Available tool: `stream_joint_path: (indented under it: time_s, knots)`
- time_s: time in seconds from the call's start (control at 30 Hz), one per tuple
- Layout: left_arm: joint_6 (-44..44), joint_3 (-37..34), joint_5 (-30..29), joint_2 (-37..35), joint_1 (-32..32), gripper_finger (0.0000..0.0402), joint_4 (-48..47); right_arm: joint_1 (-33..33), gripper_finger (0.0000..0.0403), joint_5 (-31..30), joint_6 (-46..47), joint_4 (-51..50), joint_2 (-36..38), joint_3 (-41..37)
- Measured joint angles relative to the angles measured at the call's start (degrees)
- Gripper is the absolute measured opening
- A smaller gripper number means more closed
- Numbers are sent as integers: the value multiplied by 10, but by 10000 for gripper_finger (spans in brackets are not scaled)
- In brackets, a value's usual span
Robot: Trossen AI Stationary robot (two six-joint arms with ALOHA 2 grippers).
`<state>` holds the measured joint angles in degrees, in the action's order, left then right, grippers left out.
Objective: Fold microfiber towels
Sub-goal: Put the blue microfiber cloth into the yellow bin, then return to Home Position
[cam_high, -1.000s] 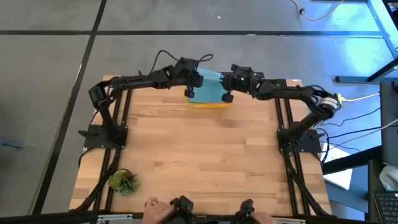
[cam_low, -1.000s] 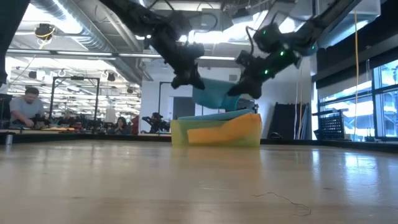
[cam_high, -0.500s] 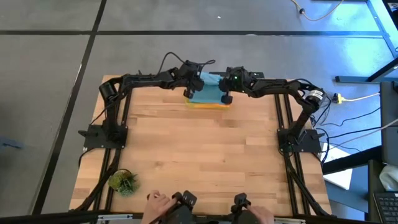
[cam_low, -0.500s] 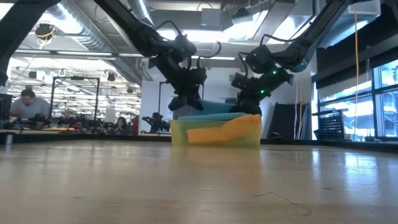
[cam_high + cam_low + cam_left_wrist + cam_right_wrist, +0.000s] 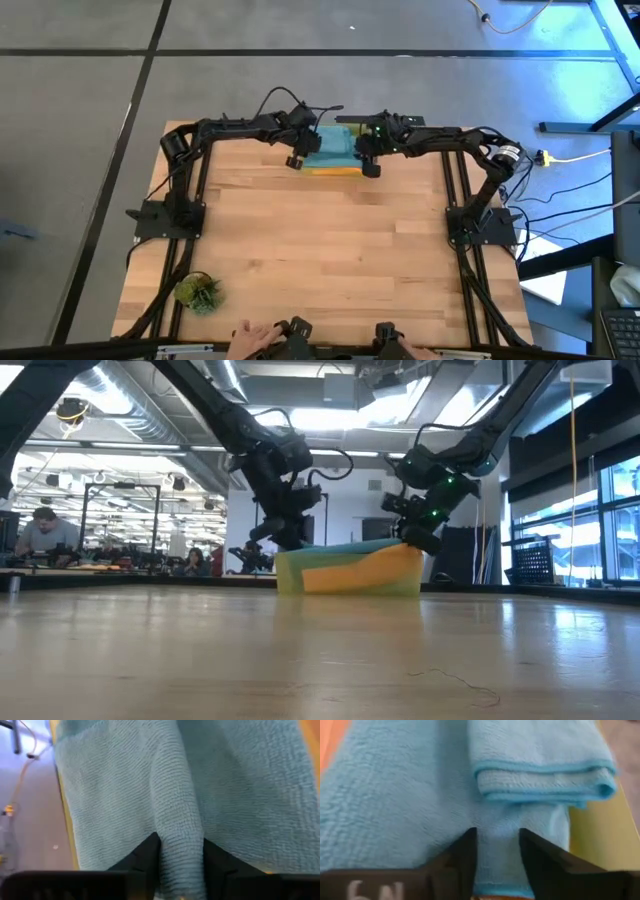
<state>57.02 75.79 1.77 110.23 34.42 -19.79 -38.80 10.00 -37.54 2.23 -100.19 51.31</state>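
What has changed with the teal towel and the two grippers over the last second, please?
The teal towel, held up above the yellow bin a second ago, has been lowered into it. The left gripper and right gripper came down with it, their fingers now opening. Bin and plant tuft stayed put.

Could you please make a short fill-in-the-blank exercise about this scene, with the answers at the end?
1. The teal-blue towel lies on top of the ____ bin.
2. The left gripper and the right gripper are both at the ____ edge of the table, as seen from above.
3. The small green plant tuft stands near the table's ____ side, far from the bin.

Answers: yellow; far; left
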Motion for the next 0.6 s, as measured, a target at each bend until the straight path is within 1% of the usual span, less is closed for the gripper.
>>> stream_joint_path:
  time_s: [0.07,0.13,0.23,0.3,0.4,0.5,0.6]
  knots:
    - [-27,0,13,-4,-4,114,-3,-1,158,0,12,-10,5,0]
    - [-48,0,11,-11,-9,132,0,-1,189,0,14,-20,15,0]
    - [-70,0,-9,-19,-23,148,2,-1,228,-1,15,-21,49,0]
    - [-71,0,-23,-32,-32,152,-3,-1,243,-1,17,-20,77,0]
    - [-84,0,-23,-57,-40,153,-5,-1,252,0,31,-20,124,0]
    - [-123,0,-15,-84,-47,153,-15,-1,250,3,61,-27,170,1]
    - [-195,1,15,-125,-58,153,-37,-1,242,41,112,-43,214,1]
